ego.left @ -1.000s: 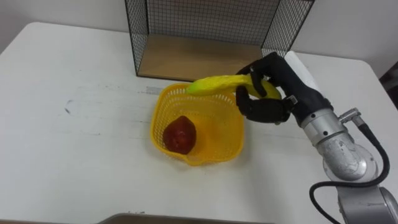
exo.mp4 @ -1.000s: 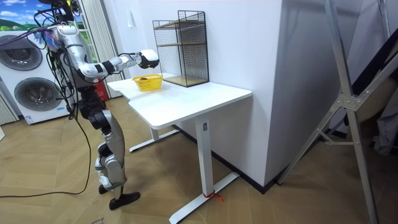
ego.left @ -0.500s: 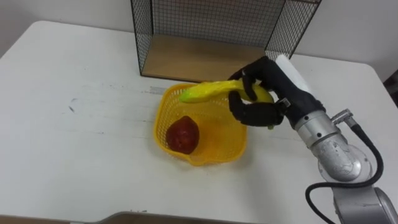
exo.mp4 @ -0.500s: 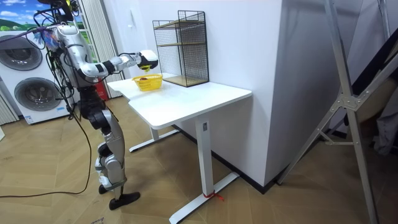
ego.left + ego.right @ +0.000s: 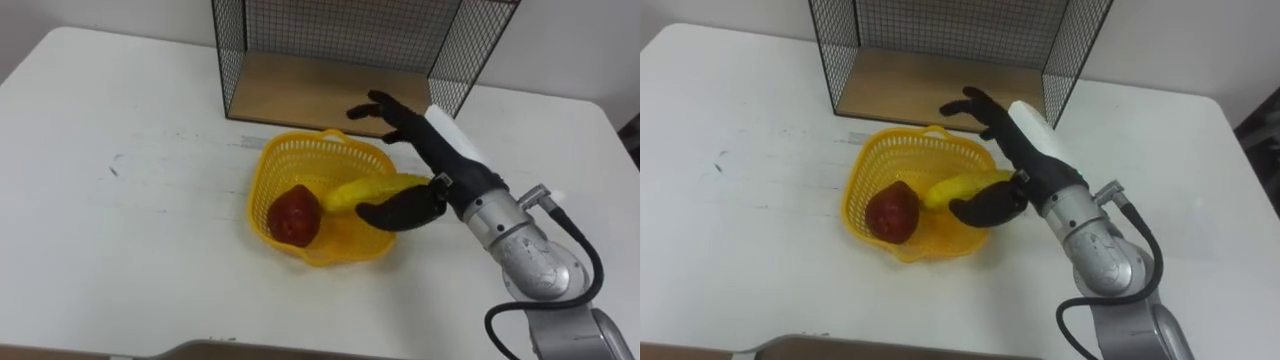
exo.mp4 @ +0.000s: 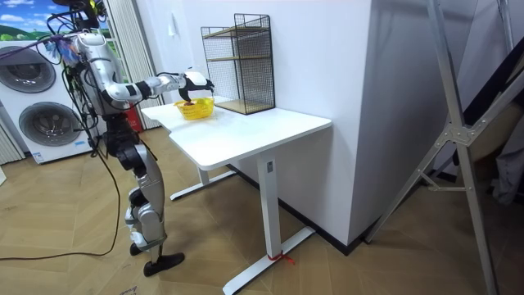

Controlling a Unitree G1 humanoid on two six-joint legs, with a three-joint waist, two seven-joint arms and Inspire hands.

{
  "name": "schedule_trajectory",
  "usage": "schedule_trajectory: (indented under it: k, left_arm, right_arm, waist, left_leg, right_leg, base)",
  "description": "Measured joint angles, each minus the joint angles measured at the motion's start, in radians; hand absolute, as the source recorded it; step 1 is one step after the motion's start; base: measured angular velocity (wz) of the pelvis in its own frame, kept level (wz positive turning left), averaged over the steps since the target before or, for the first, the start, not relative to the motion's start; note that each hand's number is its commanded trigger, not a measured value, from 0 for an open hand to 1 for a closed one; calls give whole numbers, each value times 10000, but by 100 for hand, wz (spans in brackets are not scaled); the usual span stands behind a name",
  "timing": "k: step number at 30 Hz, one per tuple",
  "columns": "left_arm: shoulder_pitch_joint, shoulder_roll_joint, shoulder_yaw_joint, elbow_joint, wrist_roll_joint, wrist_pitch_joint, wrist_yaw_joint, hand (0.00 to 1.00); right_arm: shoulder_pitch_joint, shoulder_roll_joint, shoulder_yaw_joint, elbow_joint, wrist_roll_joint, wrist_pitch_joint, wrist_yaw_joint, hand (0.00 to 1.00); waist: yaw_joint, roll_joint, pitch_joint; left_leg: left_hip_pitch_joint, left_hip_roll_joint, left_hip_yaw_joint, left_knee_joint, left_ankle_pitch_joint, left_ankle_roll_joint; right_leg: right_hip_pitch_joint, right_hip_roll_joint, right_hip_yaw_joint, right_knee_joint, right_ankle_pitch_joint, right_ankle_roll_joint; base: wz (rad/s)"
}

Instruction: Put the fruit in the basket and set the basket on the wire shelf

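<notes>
Left eye view: right hand (image 5: 438, 165) now spread open, banana (image 5: 368, 190) released into basket (image 5: 300, 153) under its thumb beside apple (image 5: 291, 215); fruit done, shelf (image 5: 320, 85) beyond fingertips next.

The yellow plastic mesh basket (image 5: 305, 165) stands on the white table (image 5: 130, 230), just before the black wire shelf with a wooden floor (image 5: 330, 85). In it the round red fruit (image 5: 292, 215) lies left and the yellow banana (image 5: 368, 190) right, its end over the right rim. There the black right hand (image 5: 432, 172) comes in from the right.
</notes>
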Motion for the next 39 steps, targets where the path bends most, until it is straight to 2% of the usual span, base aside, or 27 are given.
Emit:
schedule_trajectory:
  k: [10,17,23,28,35,39]
  left_arm:
    - [6,1,1,0,-1,11,0,0]
    - [132,0,14,15,2,20,1,0]
    - [372,-6,22,11,13,19,3,0]
    - [486,-42,24,12,6,16,3,0]
    - [484,-170,138,437,4,8,3,0]
    - [526,-209,241,493,7,11,4,0]
  right_arm:
    - [652,174,15,116,1,33,-1,0]
    - [651,203,0,115,42,32,-1,0]
    - [650,219,-68,108,77,9,-47,0]
    - [651,383,-282,108,566,-209,-510,0]
    - [649,410,-836,44,2240,-457,-1664,0]
    - [650,413,-1192,37,3026,-565,-2342,0]
  waist:
    - [220,44,6]
    - [207,110,-71]
    - [205,137,-71]
    - [148,225,-39]
    - [-3,378,-65]
    - [-75,470,-48]
  left_leg:
    - [26,2,3,15,0,0]
    - [49,-6,-35,43,1,1]
    - [52,-6,-36,59,1,1]
    - [52,-11,-38,57,0,1]
    - [37,-10,-33,56,0,2]
    - [43,-6,-25,22,0,2]
  right_leg:
    - [18,-2,17,3,0,0]
    - [89,-3,-33,8,1,-1]
    - [112,-5,-52,10,1,-1]
    - [125,-12,-56,4,8,9]
    - [124,-22,-92,0,9,10]
    - [107,-8,-85,-13,9,10]
  base:
    - [0]
    - [2]
    - [0]
    - [0]
    - [0]
    - [0]
